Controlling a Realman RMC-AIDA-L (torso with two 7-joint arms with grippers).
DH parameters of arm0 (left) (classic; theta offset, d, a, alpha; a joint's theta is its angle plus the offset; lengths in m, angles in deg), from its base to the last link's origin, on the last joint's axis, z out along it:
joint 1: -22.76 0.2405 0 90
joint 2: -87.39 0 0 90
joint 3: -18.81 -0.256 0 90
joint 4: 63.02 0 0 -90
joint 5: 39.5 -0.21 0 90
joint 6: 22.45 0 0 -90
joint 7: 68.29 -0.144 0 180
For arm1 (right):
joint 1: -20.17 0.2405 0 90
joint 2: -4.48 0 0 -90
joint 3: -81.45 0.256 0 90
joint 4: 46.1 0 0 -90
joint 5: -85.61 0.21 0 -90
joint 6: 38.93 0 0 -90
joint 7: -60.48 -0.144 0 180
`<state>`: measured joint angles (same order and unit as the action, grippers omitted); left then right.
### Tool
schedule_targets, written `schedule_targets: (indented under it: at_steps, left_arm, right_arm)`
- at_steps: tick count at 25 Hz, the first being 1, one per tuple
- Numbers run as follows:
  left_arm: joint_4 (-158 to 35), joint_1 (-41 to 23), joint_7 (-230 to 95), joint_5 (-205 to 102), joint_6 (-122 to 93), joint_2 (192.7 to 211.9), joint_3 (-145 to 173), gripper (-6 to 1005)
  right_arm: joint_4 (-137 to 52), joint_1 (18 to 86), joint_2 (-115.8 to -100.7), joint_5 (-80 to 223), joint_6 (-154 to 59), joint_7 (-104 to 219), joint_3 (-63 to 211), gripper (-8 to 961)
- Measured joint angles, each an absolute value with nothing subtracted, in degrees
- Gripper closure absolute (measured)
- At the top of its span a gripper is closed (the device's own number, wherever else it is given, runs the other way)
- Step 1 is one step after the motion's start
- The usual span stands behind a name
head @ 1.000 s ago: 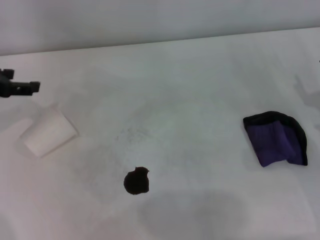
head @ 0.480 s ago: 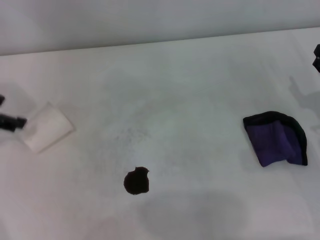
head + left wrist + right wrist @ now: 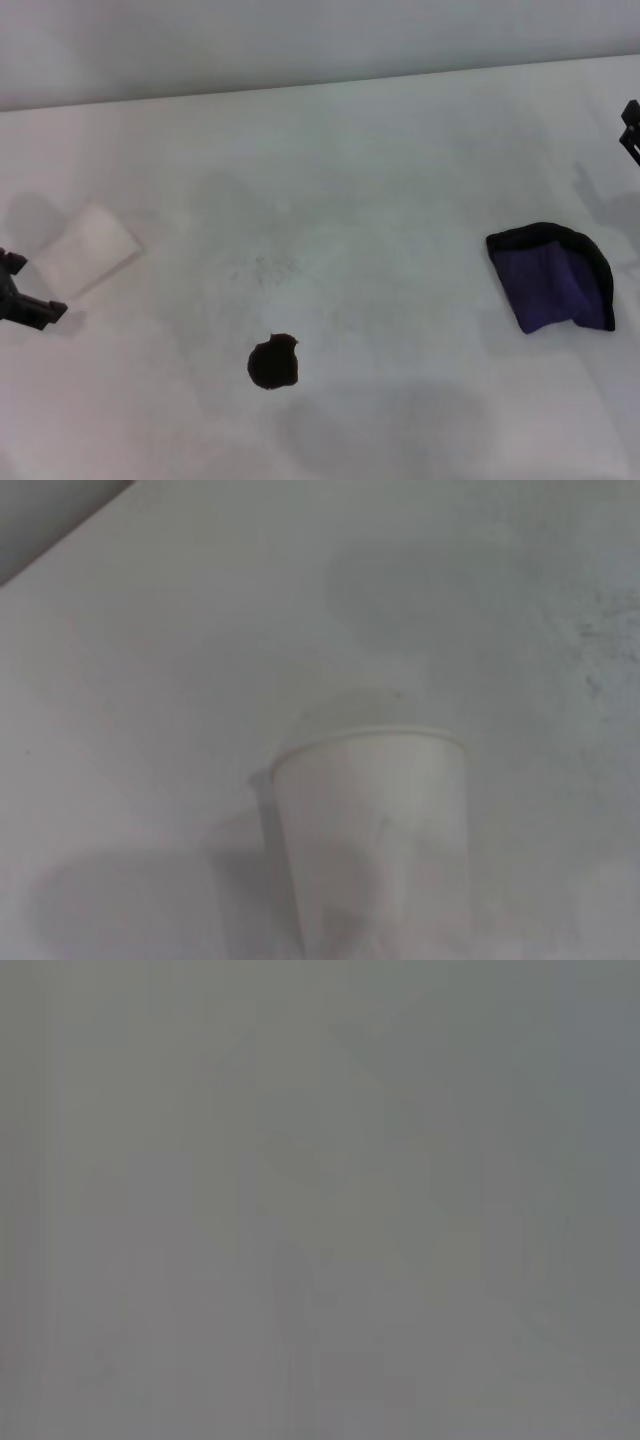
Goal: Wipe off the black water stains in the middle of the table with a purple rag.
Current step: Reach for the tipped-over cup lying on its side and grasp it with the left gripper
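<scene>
Purple rag (image 3: 553, 277) lies untouched; right claw (image 3: 632, 128) well apart, empty.

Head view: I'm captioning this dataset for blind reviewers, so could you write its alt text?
A black water stain sits unwiped near the front middle of a white table, with a folded purple rag lying untouched to its right. A white paper cup lies at the left, and the left tool and right tool barely show at the edges.
</scene>
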<state>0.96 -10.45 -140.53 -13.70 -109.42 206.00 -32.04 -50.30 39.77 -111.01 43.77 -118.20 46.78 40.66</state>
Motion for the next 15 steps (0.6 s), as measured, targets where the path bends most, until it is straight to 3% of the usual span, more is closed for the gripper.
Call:
schedule_targets:
  at_steps: [15]
  left_arm:
    - [8.3,-9.2,-138.0,-13.0,-112.4,206.14,-32.6,108]
  right_arm:
    - [-50.4,39.0,-110.85,43.8,-119.0,46.8,40.7,97]
